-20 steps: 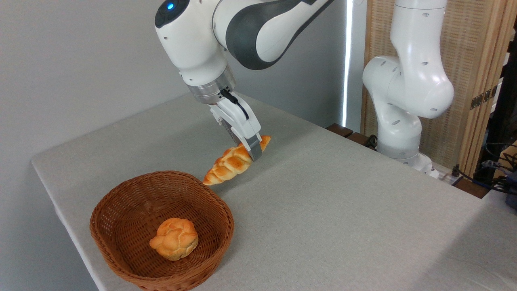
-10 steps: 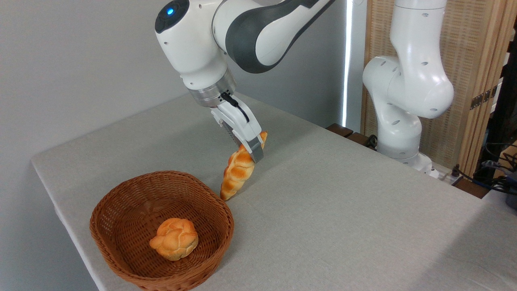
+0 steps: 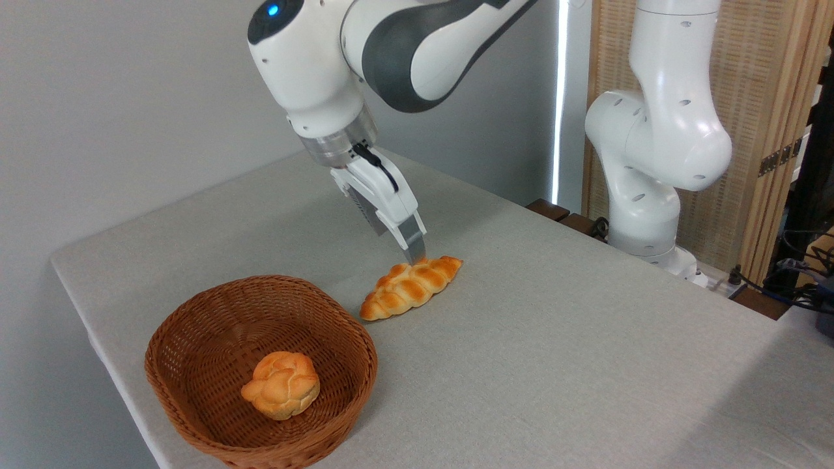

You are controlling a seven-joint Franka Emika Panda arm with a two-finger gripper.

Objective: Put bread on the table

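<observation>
The long braided golden bread [image 3: 411, 287] lies flat on the grey-beige table [image 3: 560, 339], just right of the basket and clear of its rim. My gripper [image 3: 415, 255] hangs tilted right above the loaf's far side, its fingertips [image 3: 413, 242] just over the crust. It is open and holds nothing. From this side I see both fingers, one further left and behind the other.
A brown wicker basket [image 3: 195, 319] stands near the table's front left corner with a small round knotted bun [image 3: 281, 384] inside. The arm's white base [image 3: 645, 215] rises at the table's far right edge. A slatted wooden screen [image 3: 769, 98] stands behind it.
The bread hung tilted from the shut gripper, swung nose-down to the table, and now lies flat and released. The gripper has opened above it.
</observation>
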